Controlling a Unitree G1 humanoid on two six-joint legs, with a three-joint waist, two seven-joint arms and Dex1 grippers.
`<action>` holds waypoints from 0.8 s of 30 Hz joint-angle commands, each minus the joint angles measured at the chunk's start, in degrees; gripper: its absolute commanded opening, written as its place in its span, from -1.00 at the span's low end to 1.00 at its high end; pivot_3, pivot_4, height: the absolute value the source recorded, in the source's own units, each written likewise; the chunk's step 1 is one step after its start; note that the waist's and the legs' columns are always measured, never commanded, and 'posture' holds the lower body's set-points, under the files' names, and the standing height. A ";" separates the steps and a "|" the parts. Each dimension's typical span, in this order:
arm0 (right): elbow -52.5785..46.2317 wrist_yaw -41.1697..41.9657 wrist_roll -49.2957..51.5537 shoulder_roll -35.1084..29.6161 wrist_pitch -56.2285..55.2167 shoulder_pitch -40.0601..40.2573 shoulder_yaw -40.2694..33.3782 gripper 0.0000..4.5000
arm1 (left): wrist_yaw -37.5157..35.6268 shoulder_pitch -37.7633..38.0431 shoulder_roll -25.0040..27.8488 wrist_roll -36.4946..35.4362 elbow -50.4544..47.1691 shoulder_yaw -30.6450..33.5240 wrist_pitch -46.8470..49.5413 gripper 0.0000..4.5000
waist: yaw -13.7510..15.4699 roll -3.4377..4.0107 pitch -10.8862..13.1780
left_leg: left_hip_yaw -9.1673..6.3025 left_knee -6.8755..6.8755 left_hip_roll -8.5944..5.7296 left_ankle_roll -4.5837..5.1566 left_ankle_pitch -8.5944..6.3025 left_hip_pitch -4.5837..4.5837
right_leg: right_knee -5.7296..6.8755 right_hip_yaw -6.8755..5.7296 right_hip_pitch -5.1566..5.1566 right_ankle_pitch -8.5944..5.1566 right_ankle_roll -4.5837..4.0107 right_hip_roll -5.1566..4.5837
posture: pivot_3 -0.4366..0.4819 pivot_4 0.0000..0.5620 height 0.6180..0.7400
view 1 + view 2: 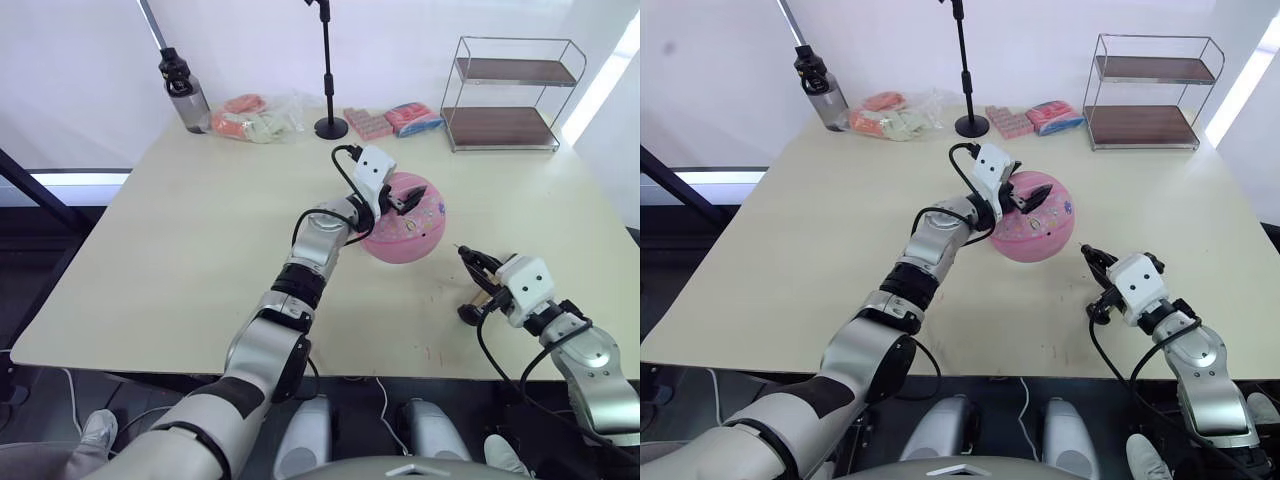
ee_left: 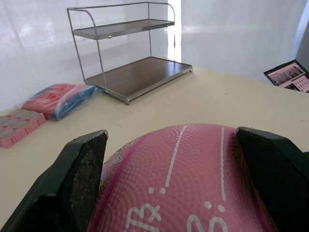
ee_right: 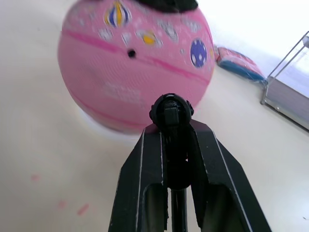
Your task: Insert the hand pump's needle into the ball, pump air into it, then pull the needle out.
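Observation:
The pink ball [image 1: 410, 235], round with cartoon prints, rests on the table's middle right. My left gripper [image 1: 403, 199] comes down over its top; in the left wrist view its black fingers [image 2: 79, 164] press either side of the ball [image 2: 183, 183]. My right gripper [image 1: 470, 259] hovers to the ball's right, shut on the black needle end of the hand pump [image 3: 170, 110], which points at the ball [image 3: 140, 67] with a gap between them. The valve hole [image 3: 131, 53] faces it. The pump's bronze body [image 1: 478, 304] lies on the table, mostly hidden behind that gripper.
Along the table's far edge stand a grey water bottle [image 1: 185, 95], a clear bag of packets [image 1: 257, 118], a black stand with round base [image 1: 329, 100], pink and red-blue packets [image 1: 395, 120] and a two-tier wire shelf [image 1: 510, 95].

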 commanded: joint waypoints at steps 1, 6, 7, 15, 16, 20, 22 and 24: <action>3.49 0.52 -2.41 -2.34 -6.84 -1.06 -1.02 -0.98 | -3.17 0.47 0.33 -1.86 -7.02 0.31 3.01 1.00 | 0.01 0.03 0.03 | 0.01 -0.01 -0.02 0.00 0.00 -0.15 | 0.00 0.03 -0.16 0.03 0.02 0.00 | -0.05 -0.47 1.00; 8.41 0.81 -3.17 -3.54 -12.00 -1.32 -1.35 -0.98 | -7.90 0.03 2.16 -5.35 -17.85 0.91 6.89 1.00 | 0.01 0.08 0.31 | 0.04 -0.06 -0.05 -0.01 0.02 -0.80 | 0.03 0.08 -0.82 0.30 -0.03 0.00 | -0.05 -0.47 1.00; 8.99 0.79 -3.12 -3.59 -12.71 -1.35 -1.41 -0.98 | -9.10 0.16 2.64 -6.29 -20.12 0.99 7.97 1.00 | -0.01 0.09 0.38 | 0.06 -0.12 -0.05 -0.01 0.02 -0.84 | 0.01 0.09 -0.87 0.30 -0.03 0.00 | -0.05 -0.47 1.00; 13.84 0.38 -4.64 -3.83 -18.17 -1.77 -0.44 -0.98 | -17.91 5.18 9.88 -12.01 -34.82 1.07 14.88 1.00 | -0.60 0.28 0.55 | 0.12 -0.24 -0.03 -0.01 0.02 -0.80 | -0.04 0.16 -0.92 0.27 -0.06 0.00 | -0.05 -0.47 1.00; 14.49 0.28 -4.87 -3.87 -18.84 -1.91 -0.42 -0.98 | -18.98 6.11 11.17 -12.72 -36.26 1.12 15.66 1.00 | -0.67 0.30 0.56 | 0.12 -0.24 -0.02 -0.01 0.02 -0.79 | -0.02 0.16 -0.92 0.27 -0.06 0.01 | -0.05 -0.47 1.00; 18.42 -0.04 -5.80 -4.36 -21.71 -2.87 -0.76 -0.98 | -25.09 11.86 17.98 -17.09 -43.03 2.51 18.51 1.00 | -0.96 0.32 0.62 | 0.10 -0.21 -0.02 -0.03 0.03 -0.78 | 0.02 0.17 -0.91 0.28 -0.06 0.00 | -0.05 -0.47 1.00; 21.59 -0.01 -6.86 -5.13 -24.13 -4.02 -0.59 -0.98 | -29.39 16.19 22.83 -20.03 -46.66 3.94 19.76 1.00 | -1.72 0.43 0.68 | 0.21 -0.21 0.00 -0.03 0.03 -0.71 | 0.02 0.27 -0.90 0.27 -0.07 0.00 | -0.05 -0.47 1.00; 24.15 -0.10 -6.99 -5.54 -25.54 -5.41 -0.58 -0.98 | -31.96 19.56 26.55 -21.29 -48.19 5.02 19.62 1.00 | -1.69 0.40 0.77 | 0.30 -0.24 0.06 -0.03 0.03 -0.65 | 0.04 0.38 -0.92 0.26 -0.09 0.02 | -0.05 -0.47 1.00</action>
